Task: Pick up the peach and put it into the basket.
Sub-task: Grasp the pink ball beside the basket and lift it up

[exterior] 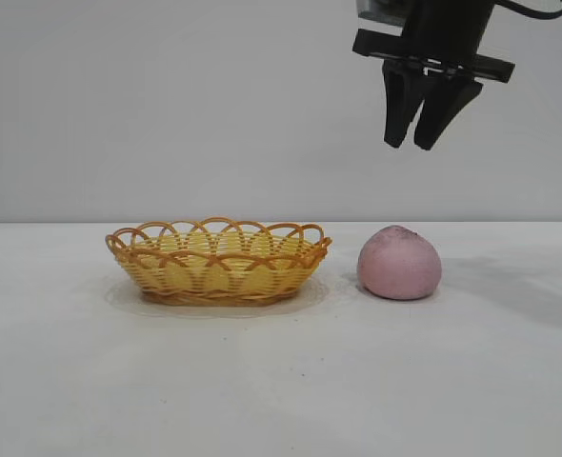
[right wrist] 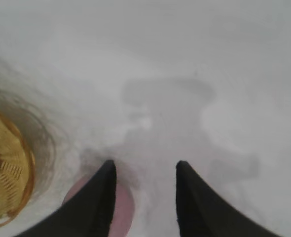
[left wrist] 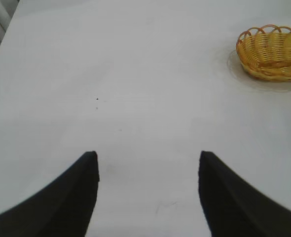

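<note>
The dull pink peach (exterior: 399, 263) sits on the white table just right of the basket (exterior: 218, 260), a shallow yellow wicker oval with an orange-brown looped rim and nothing inside. My right gripper (exterior: 410, 143) hangs high above the peach, open, holding nothing. In the right wrist view the peach (right wrist: 124, 207) shows partly behind one finger of the right gripper (right wrist: 144, 165), with the basket (right wrist: 7, 177) off to the side. The left gripper (left wrist: 148, 155) is open over bare table, and the basket (left wrist: 273, 52) lies far from it.
The white table (exterior: 281, 381) stretches bare in front of the basket and peach. A plain grey wall stands behind. A table edge shows at a corner of the left wrist view.
</note>
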